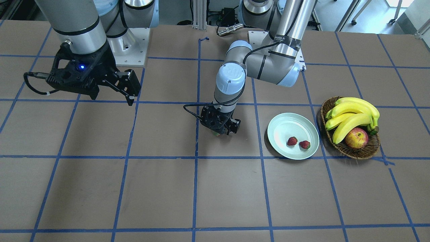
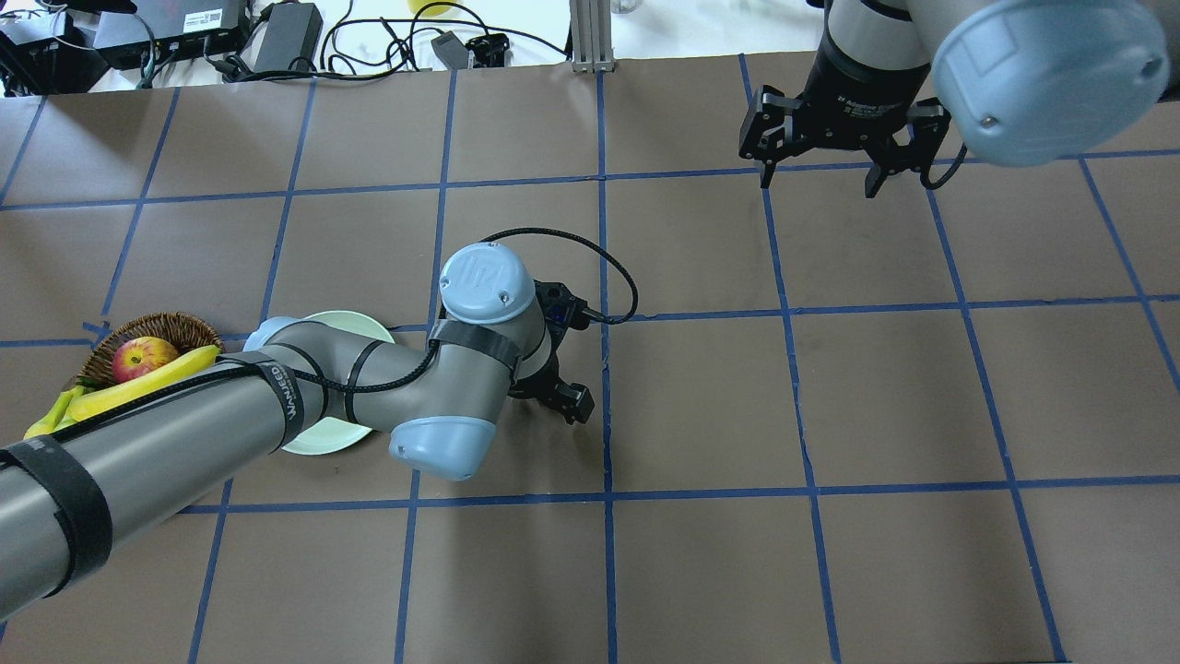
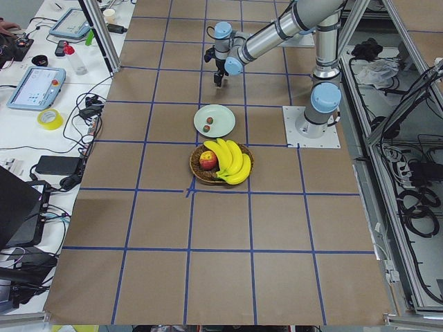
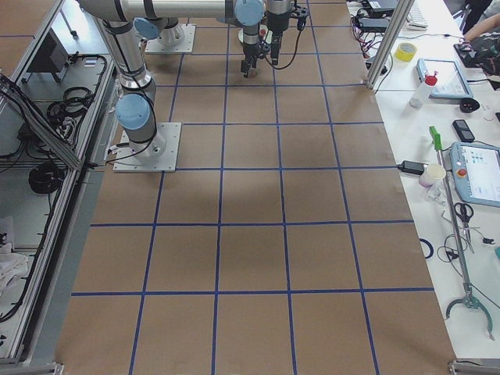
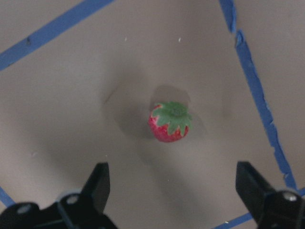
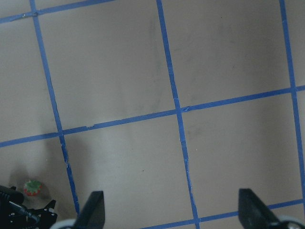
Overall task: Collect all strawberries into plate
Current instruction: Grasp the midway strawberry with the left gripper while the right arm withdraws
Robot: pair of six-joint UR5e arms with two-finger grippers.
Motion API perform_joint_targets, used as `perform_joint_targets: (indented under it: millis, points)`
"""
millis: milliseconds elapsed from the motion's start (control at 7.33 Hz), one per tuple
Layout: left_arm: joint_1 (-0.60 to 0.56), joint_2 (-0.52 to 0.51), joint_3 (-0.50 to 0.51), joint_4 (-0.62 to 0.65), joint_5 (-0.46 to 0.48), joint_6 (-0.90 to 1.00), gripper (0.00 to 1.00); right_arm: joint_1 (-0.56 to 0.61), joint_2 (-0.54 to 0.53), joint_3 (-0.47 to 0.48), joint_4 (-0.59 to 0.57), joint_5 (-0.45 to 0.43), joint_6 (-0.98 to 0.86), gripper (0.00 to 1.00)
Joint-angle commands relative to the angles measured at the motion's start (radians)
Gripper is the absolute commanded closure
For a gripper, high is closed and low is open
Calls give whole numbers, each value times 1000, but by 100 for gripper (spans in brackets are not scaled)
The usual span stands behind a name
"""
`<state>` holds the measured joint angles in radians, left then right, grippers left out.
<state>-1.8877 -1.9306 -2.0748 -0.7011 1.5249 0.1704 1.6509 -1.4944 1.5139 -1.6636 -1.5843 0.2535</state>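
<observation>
Two strawberries (image 1: 292,141) (image 1: 304,144) lie in the pale mint-green plate (image 1: 284,122). The third strawberry (image 5: 170,122) sits on the brown table, green cap up, and also shows in the right wrist view (image 6: 32,187). My left gripper (image 5: 174,188) is open and hovers right over this strawberry, its fingers (image 5: 97,183) apart and not touching it. In the front view the left gripper (image 1: 220,129) hides the berry. My right gripper (image 2: 819,184) is open and empty, held high over the table.
A wicker basket (image 1: 352,152) with bananas (image 1: 352,114) and a red-yellow apple (image 1: 356,138) stands right beside the plate. Blue tape lines (image 5: 259,90) cross the table near the strawberry. My left arm hangs over part of the plate (image 2: 318,441) in the overhead view.
</observation>
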Motion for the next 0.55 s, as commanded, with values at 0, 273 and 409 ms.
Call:
perform_joint_targets:
  millis: [0,273,409]
  points:
    - [-1,-21,4,69,-3,0,6,0,-4,-32,7,3,0,0]
    - [-2,-22,15,69,-2,1,12,1,-15,-46,49,7,0,0]
    - [-2,-22,15,68,1,1,17,3,-17,-64,120,10,0,0]
